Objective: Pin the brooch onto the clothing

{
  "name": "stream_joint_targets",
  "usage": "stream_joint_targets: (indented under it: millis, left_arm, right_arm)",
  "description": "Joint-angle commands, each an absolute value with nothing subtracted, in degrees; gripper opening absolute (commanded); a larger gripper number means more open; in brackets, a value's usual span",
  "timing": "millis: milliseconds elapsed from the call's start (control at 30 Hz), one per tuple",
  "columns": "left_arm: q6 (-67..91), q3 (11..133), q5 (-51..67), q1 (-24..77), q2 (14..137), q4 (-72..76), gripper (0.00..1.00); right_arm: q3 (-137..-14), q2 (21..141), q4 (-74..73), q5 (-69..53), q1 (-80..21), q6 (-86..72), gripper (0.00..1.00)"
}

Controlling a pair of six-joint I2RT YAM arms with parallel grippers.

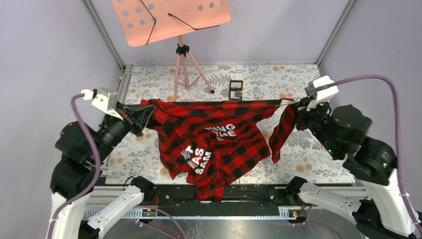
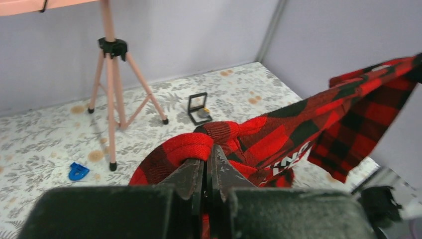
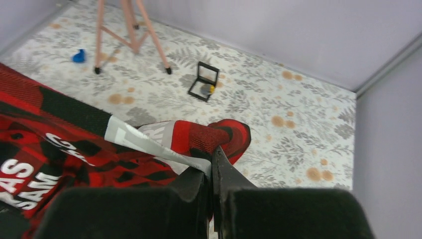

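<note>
The clothing (image 1: 219, 134), a red-and-black check shirt with white letters, hangs stretched between both grippers, and its lower part sags onto the table's near edge. My left gripper (image 1: 144, 113) is shut on a rolled red fold at the shirt's left end (image 2: 199, 144). My right gripper (image 1: 296, 104) is shut on the right end, pinching red cloth and a grey-white label (image 3: 149, 142). The brooch (image 2: 203, 113), a tiny greyish round badge, lies apart from both grippers in an open black box (image 2: 197, 102) on the far side of the table, also visible in the right wrist view (image 3: 206, 89).
A pink tripod music stand (image 1: 185, 69) rises at the back left, its legs on the floral table cover (image 1: 308, 154). A small blue object (image 2: 78, 171) lies left of the tripod. Walls close the back and both sides. A black rail (image 1: 259, 194) runs along the near edge.
</note>
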State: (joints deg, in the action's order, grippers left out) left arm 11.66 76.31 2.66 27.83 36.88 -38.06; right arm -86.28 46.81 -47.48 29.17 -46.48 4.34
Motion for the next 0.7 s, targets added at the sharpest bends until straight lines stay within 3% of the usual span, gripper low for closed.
stream_joint_targets:
  millis: [0, 167, 367, 667]
  left_arm:
    - [10.1, 84.1, 2.9, 26.9, 36.5, -47.2, 0.00]
    - [12.1, 88.2, 3.3, 26.9, 36.7, -50.5, 0.00]
    - [13.6, 77.7, -9.1, 26.9, 47.2, -43.1, 0.00]
    - [11.6, 75.4, -24.3, 24.0, 81.9, -30.1, 0.00]
  right_arm:
    - [-94.2, 44.8, -56.1, 28.3, -45.6, 1.4, 0.00]
    - [-97.5, 45.1, -57.8, 28.6, -45.6, 1.1, 0.00]
    - [-87.9, 55.1, -53.3, 44.7, -44.4, 0.5, 0.00]
    - [-76.1, 79.4, -38.7, 25.8, -28.2, -4.8, 0.00]
